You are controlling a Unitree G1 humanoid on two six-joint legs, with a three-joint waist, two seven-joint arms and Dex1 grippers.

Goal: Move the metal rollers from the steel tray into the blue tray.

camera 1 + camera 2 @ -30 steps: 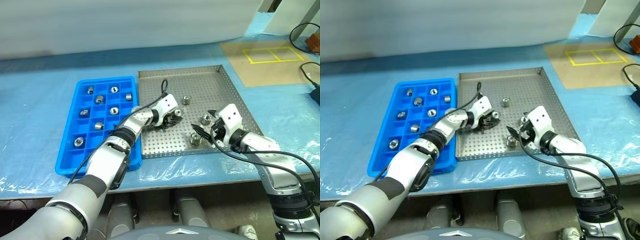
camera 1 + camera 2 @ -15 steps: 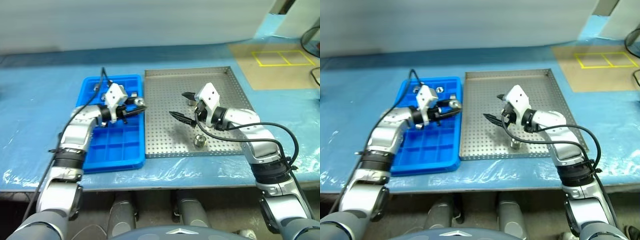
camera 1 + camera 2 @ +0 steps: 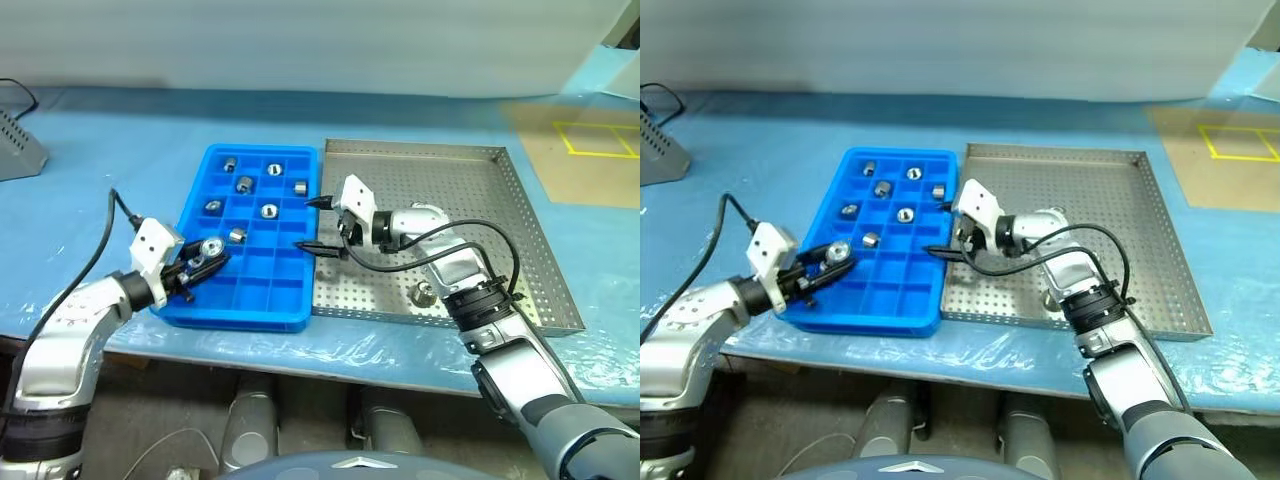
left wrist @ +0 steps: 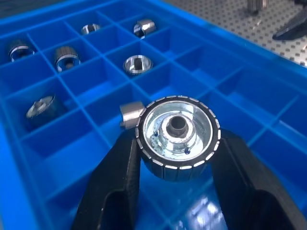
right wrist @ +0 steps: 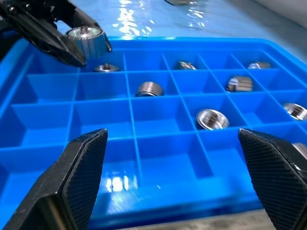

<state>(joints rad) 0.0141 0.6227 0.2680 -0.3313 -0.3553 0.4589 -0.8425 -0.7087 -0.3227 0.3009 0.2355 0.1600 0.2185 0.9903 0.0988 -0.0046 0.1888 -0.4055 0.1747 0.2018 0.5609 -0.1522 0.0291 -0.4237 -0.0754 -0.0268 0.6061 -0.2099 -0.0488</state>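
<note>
The blue tray (image 3: 262, 280) lies left of the steel tray (image 3: 480, 200). Several metal rollers (image 3: 268, 211) sit in its far compartments. My left gripper (image 3: 203, 258) hovers over the blue tray's near-left corner, shut on one metal roller (image 4: 177, 136) whose hollow face looks at the wrist camera. My right gripper (image 3: 312, 224) stands open and holds nothing, pointing left over the seam between the two trays. One roller (image 3: 424, 293) rests on the steel tray's perforated floor near its front rim. In the right wrist view the left gripper's roller (image 5: 85, 37) shows beyond the compartments.
A blue film covers the table. A grey box (image 3: 15, 150) stands at the far left, and a brown pad with yellow lines (image 3: 590, 150) lies at the far right. A black cable (image 3: 440, 262) loops along the right forearm.
The camera has swung left. My left gripper carried its roller from the blue tray's far right side to its near-left corner. My right gripper moved left to the steel tray's left rim, still open.
</note>
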